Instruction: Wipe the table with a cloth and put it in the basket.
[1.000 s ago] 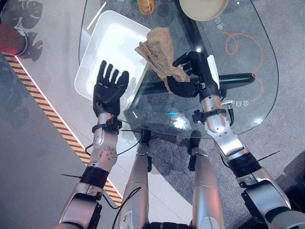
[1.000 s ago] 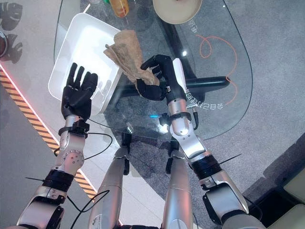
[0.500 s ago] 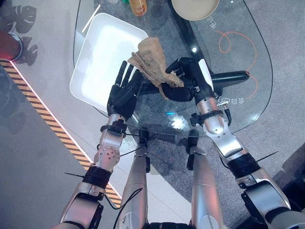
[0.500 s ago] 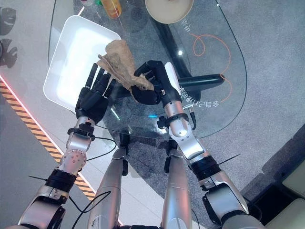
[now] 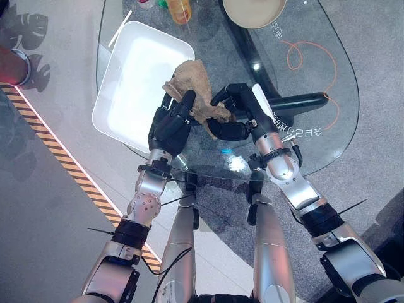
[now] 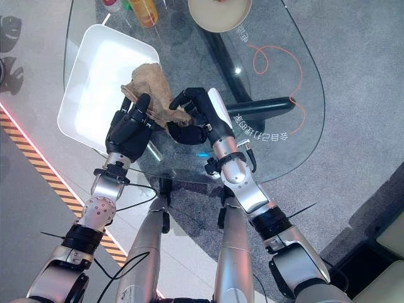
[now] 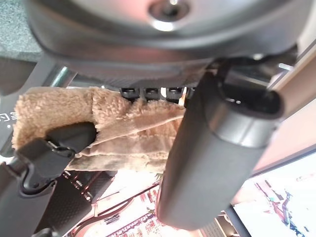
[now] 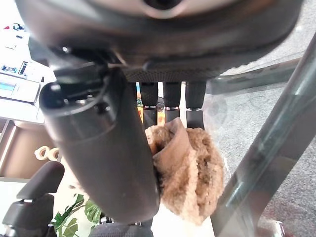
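Observation:
A crumpled tan cloth (image 5: 189, 79) is held up above the glass table (image 5: 303, 82), beside the far right corner of the white basket (image 5: 136, 66). My right hand (image 5: 237, 118) is shut on the cloth's lower end, which shows as tan fleece (image 8: 192, 168) pinched between its thumb and fingers. From the basket side my left hand (image 5: 165, 126) reaches in, with its fingers lying nearly straight against the cloth (image 7: 113, 133). Its thumb (image 7: 212, 148) stands apart from the cloth. The cloth's upper part sticks up free over the basket's edge.
A beige bowl (image 5: 252, 9) and an orange bottle (image 5: 178, 9) stand at the table's far side. An orange looped line is printed on the glass to the right. Striped floor tape (image 5: 69, 170) runs along the left, past the table's edge.
My left hand has swung right from over the basket until its fingers touch the cloth. My right hand has carried the cloth a little left towards it.

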You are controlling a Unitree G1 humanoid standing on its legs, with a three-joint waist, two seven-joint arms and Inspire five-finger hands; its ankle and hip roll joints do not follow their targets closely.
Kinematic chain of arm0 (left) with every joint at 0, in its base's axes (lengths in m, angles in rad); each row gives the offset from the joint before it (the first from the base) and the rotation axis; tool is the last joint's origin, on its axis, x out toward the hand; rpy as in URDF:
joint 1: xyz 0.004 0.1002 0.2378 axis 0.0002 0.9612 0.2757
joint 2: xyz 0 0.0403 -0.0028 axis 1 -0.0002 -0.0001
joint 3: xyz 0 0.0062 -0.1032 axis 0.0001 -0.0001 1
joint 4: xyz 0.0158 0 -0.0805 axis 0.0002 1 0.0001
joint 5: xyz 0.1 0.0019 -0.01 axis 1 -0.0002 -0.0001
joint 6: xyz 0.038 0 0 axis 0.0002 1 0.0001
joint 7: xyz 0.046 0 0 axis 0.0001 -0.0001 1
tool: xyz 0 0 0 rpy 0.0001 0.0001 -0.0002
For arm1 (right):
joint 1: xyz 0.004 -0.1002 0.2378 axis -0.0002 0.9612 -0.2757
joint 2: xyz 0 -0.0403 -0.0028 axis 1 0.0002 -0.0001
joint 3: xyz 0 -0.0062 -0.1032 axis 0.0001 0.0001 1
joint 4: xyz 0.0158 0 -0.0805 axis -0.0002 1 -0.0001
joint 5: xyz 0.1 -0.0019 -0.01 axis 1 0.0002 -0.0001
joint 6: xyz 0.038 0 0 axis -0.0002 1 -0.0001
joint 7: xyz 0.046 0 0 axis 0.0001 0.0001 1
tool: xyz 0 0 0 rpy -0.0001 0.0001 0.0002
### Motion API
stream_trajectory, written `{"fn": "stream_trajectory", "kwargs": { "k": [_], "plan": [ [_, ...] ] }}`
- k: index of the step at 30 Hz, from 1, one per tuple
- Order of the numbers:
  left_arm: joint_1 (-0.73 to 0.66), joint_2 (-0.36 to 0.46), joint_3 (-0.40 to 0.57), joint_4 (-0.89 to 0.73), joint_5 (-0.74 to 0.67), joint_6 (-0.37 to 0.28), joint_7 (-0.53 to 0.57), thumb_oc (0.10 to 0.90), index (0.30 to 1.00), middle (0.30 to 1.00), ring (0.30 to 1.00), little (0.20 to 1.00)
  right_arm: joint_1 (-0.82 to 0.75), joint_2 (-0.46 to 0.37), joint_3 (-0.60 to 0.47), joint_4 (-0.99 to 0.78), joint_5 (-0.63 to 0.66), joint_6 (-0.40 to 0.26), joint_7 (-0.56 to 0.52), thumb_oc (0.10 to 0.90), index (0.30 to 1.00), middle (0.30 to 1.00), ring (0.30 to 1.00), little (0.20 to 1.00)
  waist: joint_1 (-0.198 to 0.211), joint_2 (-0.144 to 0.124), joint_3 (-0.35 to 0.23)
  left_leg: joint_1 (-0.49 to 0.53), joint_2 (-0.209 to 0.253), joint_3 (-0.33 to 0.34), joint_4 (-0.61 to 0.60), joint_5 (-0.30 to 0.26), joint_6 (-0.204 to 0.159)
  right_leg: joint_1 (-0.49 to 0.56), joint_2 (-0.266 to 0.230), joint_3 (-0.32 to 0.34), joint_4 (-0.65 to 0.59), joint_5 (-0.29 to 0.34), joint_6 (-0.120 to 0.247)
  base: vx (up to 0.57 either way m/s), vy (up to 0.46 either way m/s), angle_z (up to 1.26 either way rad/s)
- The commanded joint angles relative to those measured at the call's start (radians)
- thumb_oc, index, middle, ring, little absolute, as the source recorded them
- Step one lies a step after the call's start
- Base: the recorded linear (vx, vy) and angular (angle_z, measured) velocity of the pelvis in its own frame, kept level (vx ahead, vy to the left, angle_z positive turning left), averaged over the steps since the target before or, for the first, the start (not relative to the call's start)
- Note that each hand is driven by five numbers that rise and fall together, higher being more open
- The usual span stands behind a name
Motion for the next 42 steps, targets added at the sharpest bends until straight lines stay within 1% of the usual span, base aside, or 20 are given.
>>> {"fn": "stream_trajectory", "kwargs": {
  "k": [1,5,8,9,10,17,35,42],
  "plan": [
    [-0.087,-0.002,-0.009,-0.162,-0.015,-0.017,-0.133,0.8,0.9,0.9,0.9,0.9,-0.082,0.051,0.011,-0.236,0.013,-0.103,0.042,0.1,0.3,0.3,0.3,0.2,0.009,-0.02,-0.026,0.003,-0.06,0.053,0.075,-0.073,0.086,0.058,0.03,-0.046,-0.063,0.036,-0.03,0.0,0.0,0.0],
    [-0.092,-0.007,-0.005,-0.164,-0.012,-0.012,-0.131,0.8,0.9,0.9,0.9,0.9,-0.081,0.053,0.019,-0.225,0.005,-0.098,0.045,0.1,0.3,0.3,0.3,0.2,0.009,-0.02,-0.026,0.006,-0.063,0.052,0.072,-0.074,0.087,0.059,0.03,-0.047,-0.066,0.035,-0.03,0.0,0.0,0.0],
    [-0.09,-0.012,-0.007,-0.166,-0.009,-0.026,-0.13,0.8,0.9,0.9,0.9,0.9,-0.081,0.058,0.022,-0.224,-0.001,-0.095,0.043,0.1,0.3,0.3,0.3,0.2,0.01,-0.019,-0.026,0.006,-0.064,0.052,0.069,-0.073,0.087,0.058,0.03,-0.047,-0.067,0.036,-0.03,0.0,0.0,0.0],
    [-0.089,-0.012,-0.005,-0.165,-0.004,-0.029,-0.134,0.676,0.794,0.794,0.794,0.776,-0.081,0.058,0.022,-0.223,-0.001,-0.096,0.043,0.1,0.3,0.3,0.3,0.2,0.01,-0.019,-0.026,0.006,-0.065,0.051,0.069,-0.073,0.087,0.057,0.03,-0.047,-0.066,0.036,-0.03,0.0,0.0,0.0],
    [-0.09,-0.011,-0.003,-0.163,0.002,-0.04,-0.135,0.1,0.3,0.3,0.3,0.2,-0.084,0.058,0.02,-0.223,0.0,-0.094,0.045,0.1,0.3,0.3,0.3,0.2,0.011,-0.02,-0.026,0.009,-0.065,0.051,0.067,-0.073,0.087,0.059,0.03,-0.048,-0.067,0.036,-0.03,0.0,0.0,0.0],
    [-0.09,-0.008,-0.003,-0.171,0.036,-0.039,-0.125,0.1,0.3,0.3,0.3,0.2,-0.078,0.059,0.018,-0.229,-0.004,-0.092,0.058,0.1,0.3,0.3,0.3,0.2,0.011,-0.02,-0.026,0.007,-0.066,0.05,0.069,-0.073,0.087,0.058,0.03,-0.048,-0.065,0.036,-0.03,0.0,0.0,0.0],
    [-0.083,-0.01,-0.004,-0.18,0.048,-0.027,-0.118,0.1,0.3,0.3,0.3,0.2,-0.081,0.059,0.022,-0.24,-0.006,-0.08,0.069,0.1,0.3,0.3,0.3,0.2,0.013,-0.018,-0.026,0.012,-0.07,0.047,0.065,-0.072,0.089,0.058,0.03,-0.047,-0.065,0.037,-0.03,0.0,0.0,0.0],
    [-0.084,-0.006,-0.001,-0.179,0.045,-0.042,-0.106,0.1,0.3,0.3,0.3,0.2,-0.082,0.059,0.022,-0.236,-0.004,-0.085,0.063,0.1,0.3,0.3,0.3,0.2,0.013,-0.018,-0.026,0.009,-0.07,0.047,0.068,-0.073,0.088,0.055,0.031,-0.046,-0.062,0.037,-0.03,0.0,0.0,0.0]
  ]
}}
